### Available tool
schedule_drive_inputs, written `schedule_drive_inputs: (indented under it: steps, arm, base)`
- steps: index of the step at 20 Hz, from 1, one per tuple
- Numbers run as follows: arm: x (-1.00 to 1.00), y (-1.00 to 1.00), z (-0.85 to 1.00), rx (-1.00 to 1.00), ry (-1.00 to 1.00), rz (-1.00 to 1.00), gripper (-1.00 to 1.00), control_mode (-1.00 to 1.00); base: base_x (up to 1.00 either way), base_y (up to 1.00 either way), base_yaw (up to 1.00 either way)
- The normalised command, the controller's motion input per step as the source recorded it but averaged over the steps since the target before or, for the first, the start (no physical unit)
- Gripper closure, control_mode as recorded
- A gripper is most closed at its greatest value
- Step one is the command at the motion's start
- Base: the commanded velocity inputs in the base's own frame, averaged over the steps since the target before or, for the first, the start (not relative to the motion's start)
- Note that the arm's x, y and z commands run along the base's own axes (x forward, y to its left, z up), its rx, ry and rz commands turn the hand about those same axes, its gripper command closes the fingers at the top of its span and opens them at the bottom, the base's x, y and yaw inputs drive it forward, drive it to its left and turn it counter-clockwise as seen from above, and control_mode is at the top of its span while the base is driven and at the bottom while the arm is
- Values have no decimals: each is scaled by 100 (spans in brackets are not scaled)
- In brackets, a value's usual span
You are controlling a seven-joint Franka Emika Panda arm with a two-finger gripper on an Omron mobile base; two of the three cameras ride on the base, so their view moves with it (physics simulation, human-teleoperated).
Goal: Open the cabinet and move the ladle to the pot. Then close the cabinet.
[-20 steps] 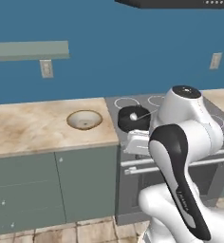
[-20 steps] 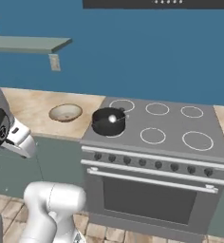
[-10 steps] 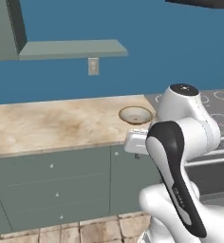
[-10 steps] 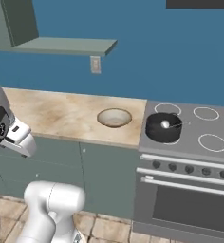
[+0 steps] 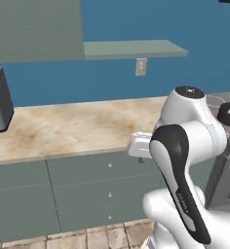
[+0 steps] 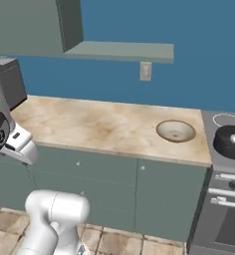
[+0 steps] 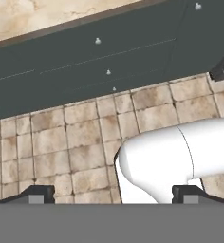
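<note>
Jaws wide and empty, the gripper [image 7: 112, 192] points at the floor, the pot [image 6: 231, 141] sits far right, the cabinet [image 5: 35, 30] upper left; a careless swing could strike the counter [image 6: 104, 124].

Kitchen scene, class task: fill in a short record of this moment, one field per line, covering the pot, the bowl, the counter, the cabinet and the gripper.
pot: black, on the stove at the right end of the counter run
bowl: tan, shallow, on the counter just left of the stove
counter: beige marbled top over grey-green drawer fronts
cabinet: grey-green, hung on the wall above the counter, beside a shelf
ladle: cannot tell where it is
gripper: open, holds nothing, faces the tiled floor in front of the drawers
</note>
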Motion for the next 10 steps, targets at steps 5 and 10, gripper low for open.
schedule_drive_inputs:
  steps: [5,10]
  arm:
    - [0,0,0,0,0,0,-100,100]
    - [0,0,0,0,0,0,-100,100]
  base:
    - [54,100,-1]
    - [61,100,-3]
